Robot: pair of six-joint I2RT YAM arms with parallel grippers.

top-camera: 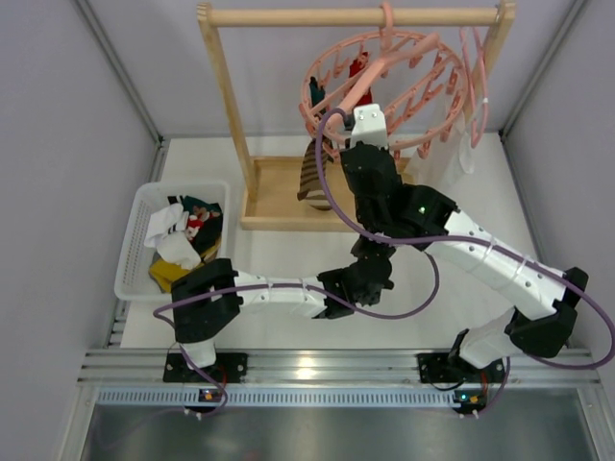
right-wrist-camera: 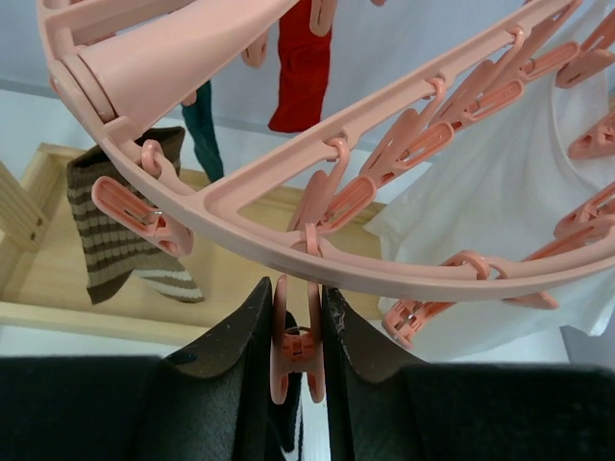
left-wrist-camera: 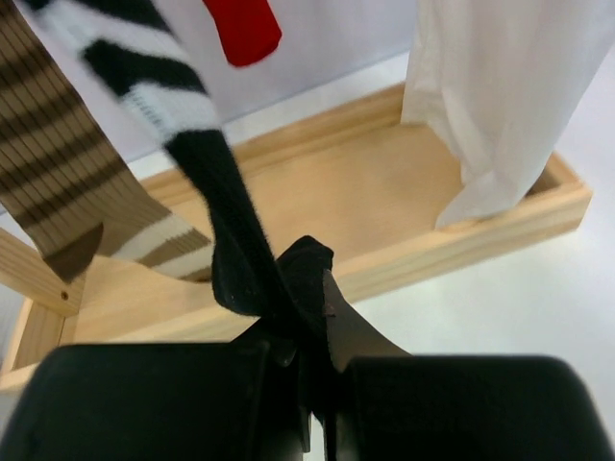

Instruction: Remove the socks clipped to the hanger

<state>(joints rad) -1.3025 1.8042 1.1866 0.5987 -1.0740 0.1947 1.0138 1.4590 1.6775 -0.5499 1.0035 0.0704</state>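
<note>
The round pink hanger hangs by its hook from the wooden rack. My right gripper is up at the ring, its fingers pressed on both handles of a pink clip. That clip holds the black sock with white stripes. My left gripper is shut on that sock's lower end, below the hanger. In the top view my right arm covers the left fingers. A brown striped sock, a teal sock and a red sock hang from other clips.
A large white garment hangs at the hanger's right side. The rack's wooden base tray lies under the hanger. A white basket with several socks in it stands at the left. Grey walls close in both sides.
</note>
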